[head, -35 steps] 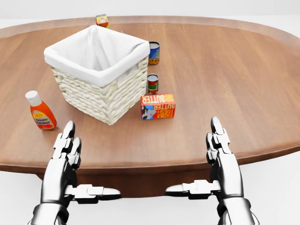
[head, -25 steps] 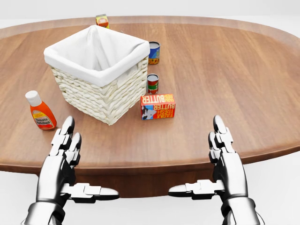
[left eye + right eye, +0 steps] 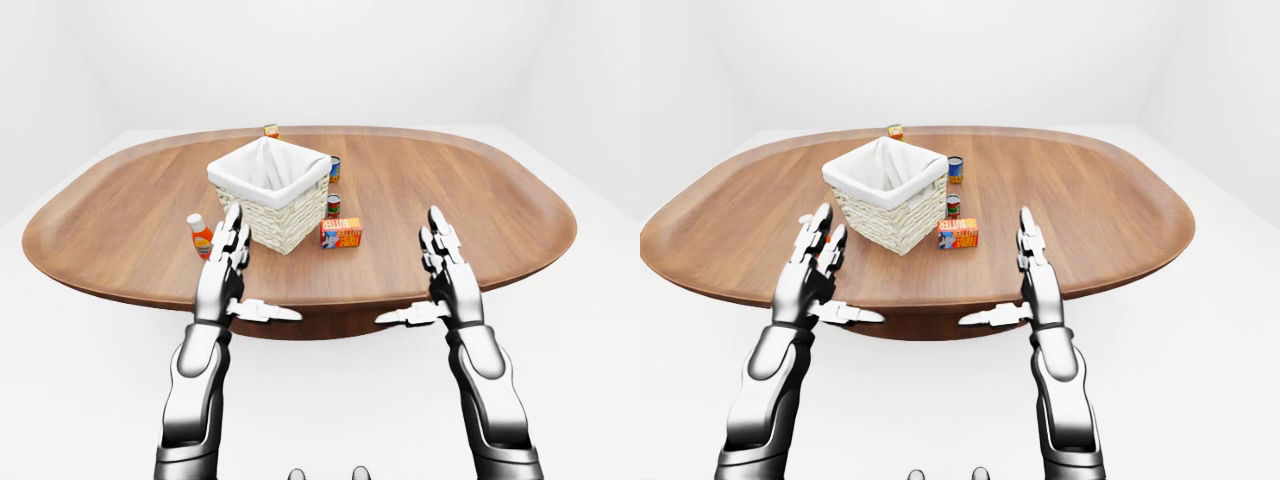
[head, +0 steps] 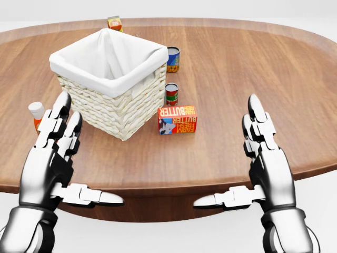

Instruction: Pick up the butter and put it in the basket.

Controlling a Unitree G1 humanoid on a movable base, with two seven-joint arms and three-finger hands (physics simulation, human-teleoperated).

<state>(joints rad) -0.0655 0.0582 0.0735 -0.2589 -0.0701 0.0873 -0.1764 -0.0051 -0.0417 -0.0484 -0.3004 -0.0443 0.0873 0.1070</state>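
Cream woven basket with white liner; red-orange butter box, white lettering; orange ketchup bottle, white cap; brown wood-grain table; silver-grey hands.

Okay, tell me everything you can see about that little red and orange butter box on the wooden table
The red and orange butter box is a small rectangular carton, apparently cardboard, with "BUTTER" printed upside down as the head view shows it, above a blue and white picture. It lies on its long side on the brown wooden table, just right of the white-lined wicker basket, not touching it, and below a small can. Neither hand touches it.
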